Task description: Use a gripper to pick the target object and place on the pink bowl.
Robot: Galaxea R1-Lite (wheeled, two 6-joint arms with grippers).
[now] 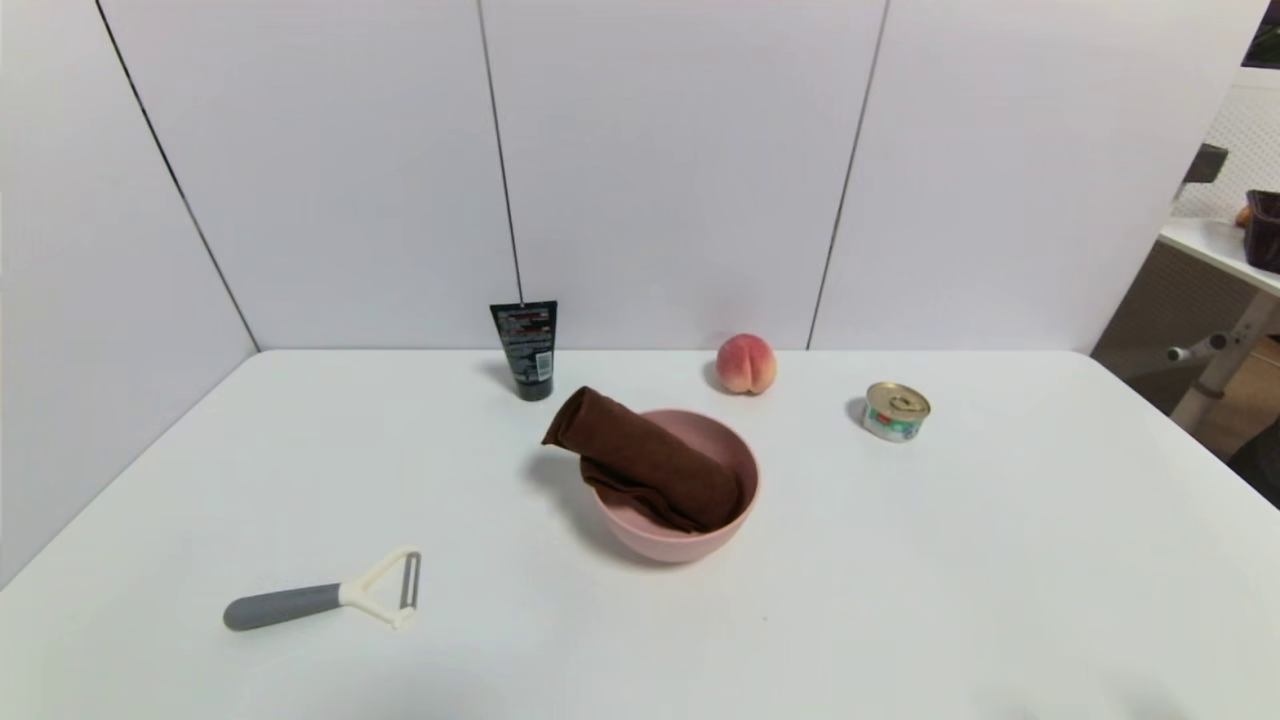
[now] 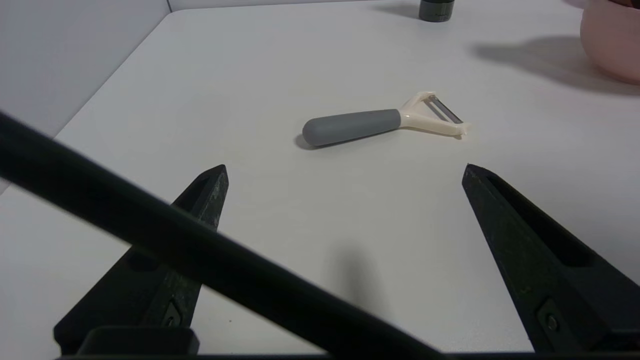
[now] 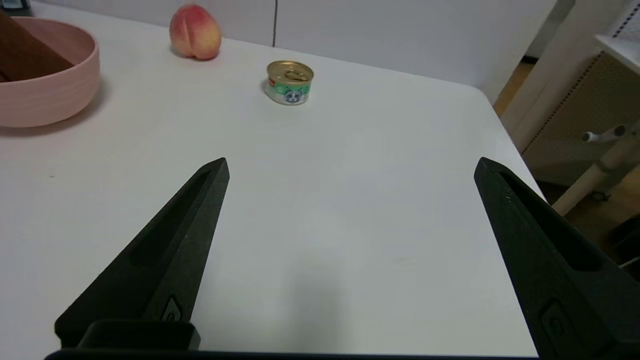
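Note:
The dark brown rolled cloth (image 1: 645, 460) lies slanted in the pink bowl (image 1: 735, 520) at the table's middle, one end poking over the bowl's far-left rim. A corner of the cloth (image 3: 27, 52) and the bowl (image 3: 55, 90) also show in the right wrist view. Neither arm shows in the head view. My left gripper (image 2: 345, 170) hangs open over bare table near the front left, nothing between its fingers. My right gripper (image 3: 352, 165) is open too, over bare table at the front right.
A grey-handled peeler (image 1: 320, 595) lies front left, just beyond the left gripper. A black tube (image 1: 525, 350) stands behind the bowl. A peach (image 1: 746, 363) and a small tin can (image 1: 896, 410) sit back right. The table's right edge (image 3: 515, 155) drops off close to the right gripper.

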